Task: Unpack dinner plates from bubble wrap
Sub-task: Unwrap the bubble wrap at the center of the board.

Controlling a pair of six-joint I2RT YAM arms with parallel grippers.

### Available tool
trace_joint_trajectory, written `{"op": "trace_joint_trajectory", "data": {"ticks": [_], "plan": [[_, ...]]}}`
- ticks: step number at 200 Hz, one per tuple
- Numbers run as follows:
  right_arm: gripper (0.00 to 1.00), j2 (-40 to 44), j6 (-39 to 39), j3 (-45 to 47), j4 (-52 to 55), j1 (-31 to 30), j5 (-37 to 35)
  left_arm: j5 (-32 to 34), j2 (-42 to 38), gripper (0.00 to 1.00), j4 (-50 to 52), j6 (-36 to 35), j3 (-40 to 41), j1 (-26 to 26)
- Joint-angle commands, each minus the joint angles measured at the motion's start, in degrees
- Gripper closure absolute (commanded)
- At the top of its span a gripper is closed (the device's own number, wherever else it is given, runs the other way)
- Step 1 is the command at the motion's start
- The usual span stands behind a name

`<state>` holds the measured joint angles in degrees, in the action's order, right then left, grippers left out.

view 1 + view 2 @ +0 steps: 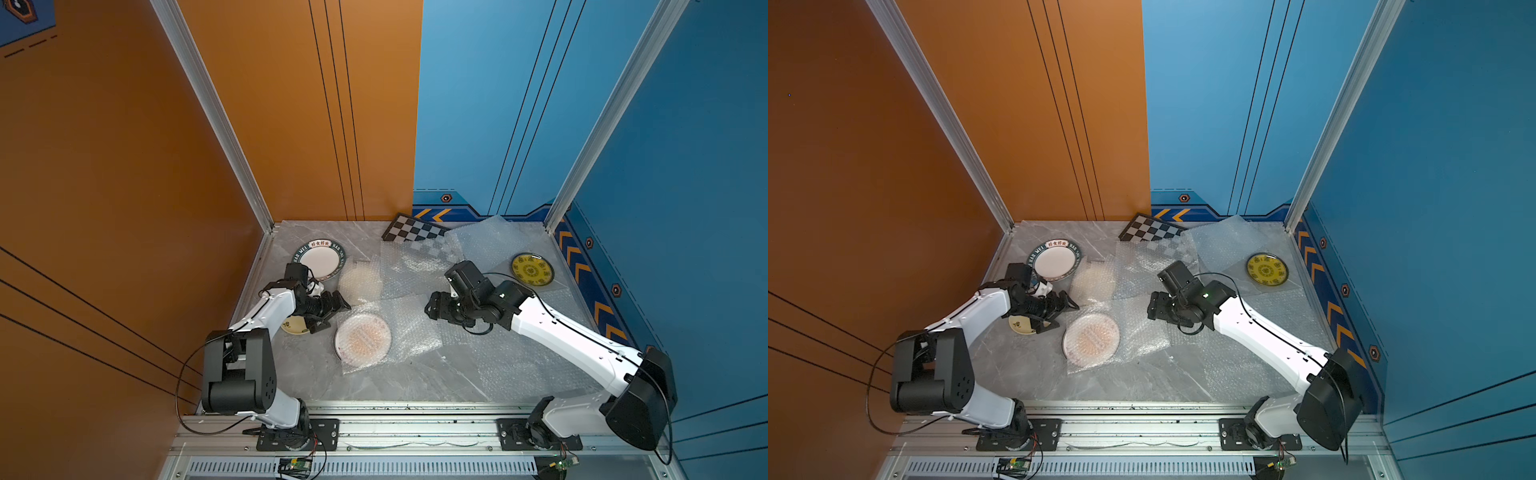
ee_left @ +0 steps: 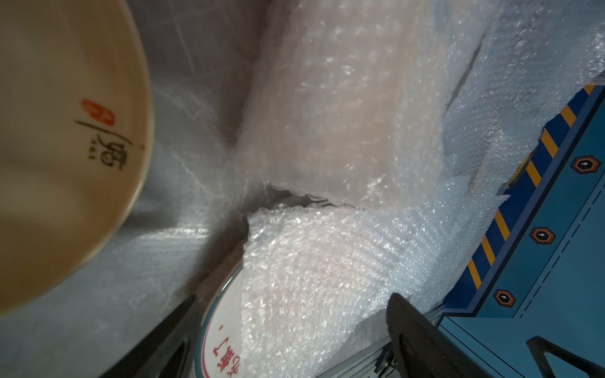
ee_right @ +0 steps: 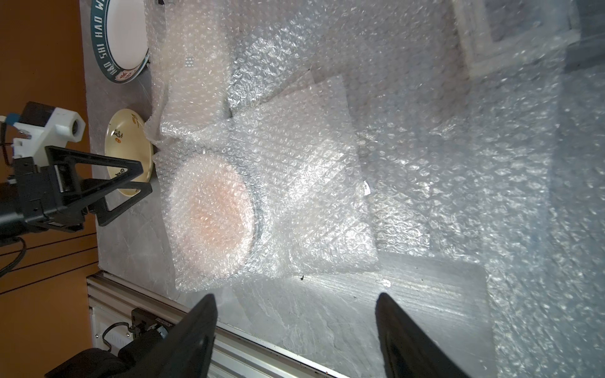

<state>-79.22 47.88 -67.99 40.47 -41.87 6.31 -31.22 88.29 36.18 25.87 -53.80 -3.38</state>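
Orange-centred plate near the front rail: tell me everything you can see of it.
The orange-centred plate is round and pale, with an orange sunburst middle and a thin dark rim. It looks ceramic. It lies flat on the grey table, covered by bubble wrap that blurs the pattern and spreads past it. In the left wrist view a bare edge with red marks peeks out. Nothing grips it.

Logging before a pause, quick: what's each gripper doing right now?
Left gripper: open, holding nothing.
Right gripper: open, holding nothing.
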Motion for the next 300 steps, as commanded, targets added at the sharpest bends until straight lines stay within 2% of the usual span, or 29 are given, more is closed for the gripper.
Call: {"op": "trace_joint_trajectory", "data": {"ticks": [1,8,12,19,57,83,112,141,164,181,216,272,300], "plan": [[0.22,2.19,0.94,-0.78,-1.42,0.12,-0.23,-1.10,2.10,0.13,-1.74,-1.26,-1.49,-0.30],[0.22,2.44,1.07,-0.74,-1.44,0.12,-0.41,-1.26,2.74,0.12,-2.13,-1.17,-1.51,-0.22],[0.22,2.56,1.15,-0.66,-1.52,0.12,-0.50,-1.44,3.10,0.18,-2.39,-1.10,-1.46,-0.23],[0.22,2.80,1.30,-0.48,-1.53,0.13,-0.70,-1.93,3.50,0.20,-2.95,-0.87,-1.41,-0.08],[0.22,3.53,2.28,0.94,-2.44,0.12,-0.94,-2.93,4.81,0.26,-5.17,-0.04,-1.53,0.56],[0.22,3.83,2.99,1.81,-3.24,-0.04,-0.94,-3.85,4.59,0.38,-5.67,0.31,-1.75,0.56],[0.22,3.79,3.69,2.33,-4.16,-0.11,-0.68,-4.41,4.59,0.40,-6.32,0.73,-1.05,0.98],[0.22,3.71,4.07,1.80,-4.70,-0.49,-0.77,-5.16,5.14,0.50,-7.46,1.19,-0.53,1.31],[0.22,3.68,4.47,1.60,-4.95,-0.71,-0.86,-4.51,6.05,0.51,-7.47,1.10,-0.26,1.62],[0.22,4.04,4.74,1.50,-4.96,-1.03,-1.11,-2.19,5.85,0.42,-6.17,0.74,0.63,1.12],[0.22,4.88,5.45,2.42,-5.52,-1.67,-1.65,-0.15,4.64,0.37,-5.86,0.43,1.42,-0.26],[0.22,5.22,5.82,2.53,-5.84,-1.92,-1.71,-2.14,7.60,0.38,-8.03,0.92,0.43,0.55],[0.22,5.15,6.07,3.00,-5.84,-1.94,-1.60,-3.88,7.58,0.44,-9.42,1.53,0.20,2.18]]}}
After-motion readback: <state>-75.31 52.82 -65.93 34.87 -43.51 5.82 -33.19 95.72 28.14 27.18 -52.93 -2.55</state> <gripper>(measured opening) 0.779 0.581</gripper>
